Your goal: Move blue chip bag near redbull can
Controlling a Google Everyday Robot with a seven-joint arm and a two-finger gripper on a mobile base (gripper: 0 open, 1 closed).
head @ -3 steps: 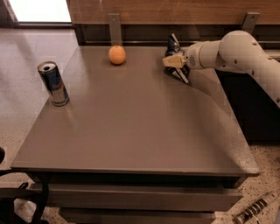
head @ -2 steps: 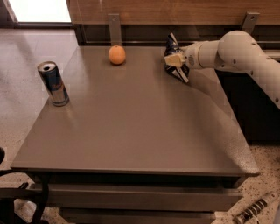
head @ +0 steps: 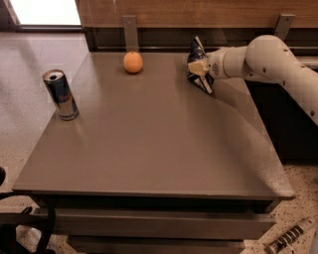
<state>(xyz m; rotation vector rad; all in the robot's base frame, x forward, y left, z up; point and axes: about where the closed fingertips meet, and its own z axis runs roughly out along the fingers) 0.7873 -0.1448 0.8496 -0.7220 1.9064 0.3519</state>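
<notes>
Counter edges: the grey counter (head: 159, 144) shows its near edge and both side edges. The far edge runs right under a wood wall panel (head: 208, 12) with metal brackets (head: 130, 31) on it.
Open room: there's a big bare stretch across the middle and front of the counter, between the can on the left and the bag at the far right.
Redbull can: the redbull can (head: 60, 95) stands upright close to the left edge, roughly halfway back and well apart from everything else.
Orange: an orange (head: 133, 62) sits near the far edge, left of the bag and not touching it.
Blue chip bag: the blue chip bag (head: 196, 51) is at the far right of the counter, tilted with its lower tip down at the surface. It's way across from the can.
Gripper: the gripper (head: 198, 68) is at the bag's middle and looks clamped on it. The white arm (head: 263, 57) reaches in from the right, over the counter's right edge.
Containers: just the can, silver top facing up. Can't see inside it from here.
Writing: the can is blue and silver with a red mark, and the bag is dark navy with white patches. I can't actually read the lettering on either.
Floor: speckled floor (head: 20, 104) runs along the left side.
</notes>
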